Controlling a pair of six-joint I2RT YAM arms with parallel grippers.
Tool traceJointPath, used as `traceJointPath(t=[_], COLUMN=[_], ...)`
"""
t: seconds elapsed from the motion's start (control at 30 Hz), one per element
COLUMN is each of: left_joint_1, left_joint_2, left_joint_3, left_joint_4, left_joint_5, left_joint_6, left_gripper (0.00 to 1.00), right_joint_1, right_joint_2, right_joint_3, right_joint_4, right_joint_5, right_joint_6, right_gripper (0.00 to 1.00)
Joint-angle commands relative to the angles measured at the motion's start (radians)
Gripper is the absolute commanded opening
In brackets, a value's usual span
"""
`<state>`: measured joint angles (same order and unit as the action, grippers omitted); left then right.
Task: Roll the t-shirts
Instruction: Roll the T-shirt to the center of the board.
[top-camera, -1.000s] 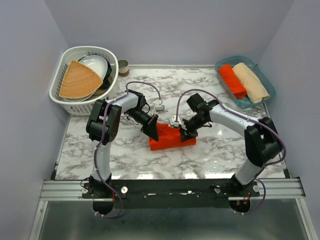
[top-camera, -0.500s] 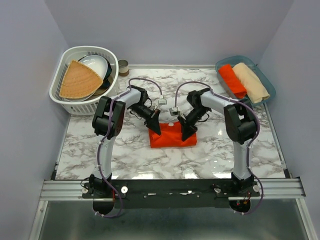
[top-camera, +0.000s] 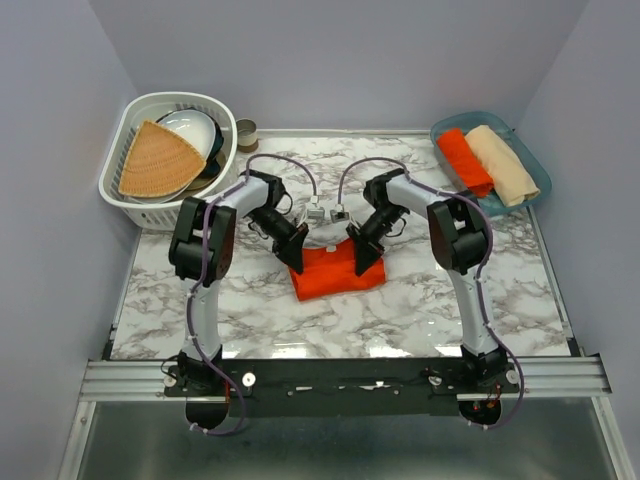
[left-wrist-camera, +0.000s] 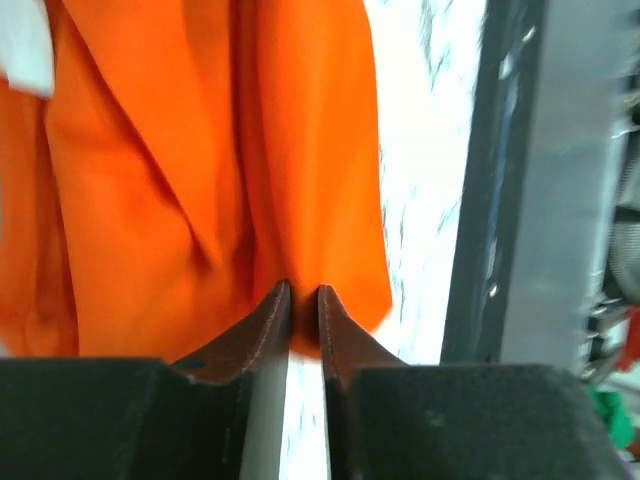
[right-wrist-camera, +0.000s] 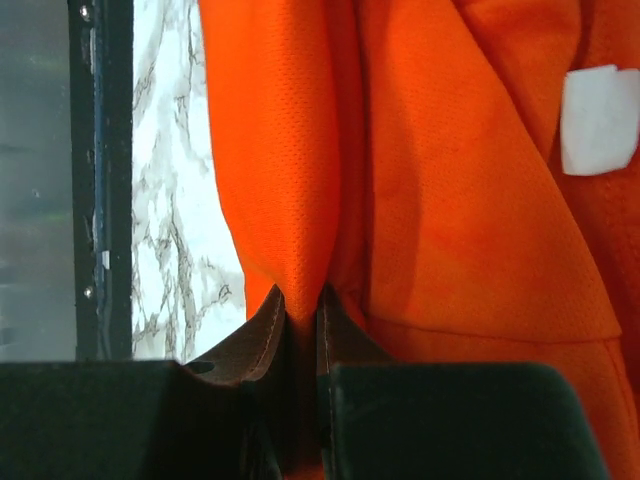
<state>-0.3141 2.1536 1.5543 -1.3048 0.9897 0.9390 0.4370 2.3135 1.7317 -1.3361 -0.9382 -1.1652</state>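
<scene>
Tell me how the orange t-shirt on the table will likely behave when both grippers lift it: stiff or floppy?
Probably floppy: the orange t-shirt folds and creases where the left gripper and right gripper pinch it. Likely light, since a small pinch holds the bunched cloth. The middle would probably sag between the two pinch points.

White basket (top-camera: 160, 213) far left of jaws: tan woven fan (top-camera: 155, 162), bowls (top-camera: 192, 128) inside. Small can (top-camera: 246, 134) beside it. Blue tray (top-camera: 438, 131) far right.
</scene>
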Motion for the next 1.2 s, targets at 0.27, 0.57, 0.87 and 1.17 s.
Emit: traceJointPath(t=[0.27,0.57,0.87,1.17], left_joint_1=[-0.071,-0.428,-0.479,-0.479], left_joint_2=[-0.630,-0.781,-0.666,-0.617], left_joint_3=[-0.299,-0.631,-0.659,-0.665], left_joint_4=[0.364,0.821,0.967,0.880], left_joint_5=[-0.336,-0.554,-0.692,-0.735], left_joint_6=[0.064,-0.072,-0.146,-0.146], left_gripper=[0.53,0.67,0.68,0.68], right_joint_1=[-0.015,-0.014,-0.014,-0.012], right_joint_2=[0.153,0.227,0.225,0.234], right_joint_3=[0.178,0.296,0.281,0.289], right_joint_4=[-0.190,-0.189,-0.189,-0.189], right_joint_5=[0.234,0.199,0.200,0.202], right_joint_6=[0.127,0.252,0.240,0.251], right_gripper=[0.14,0.14,0.15,0.16])
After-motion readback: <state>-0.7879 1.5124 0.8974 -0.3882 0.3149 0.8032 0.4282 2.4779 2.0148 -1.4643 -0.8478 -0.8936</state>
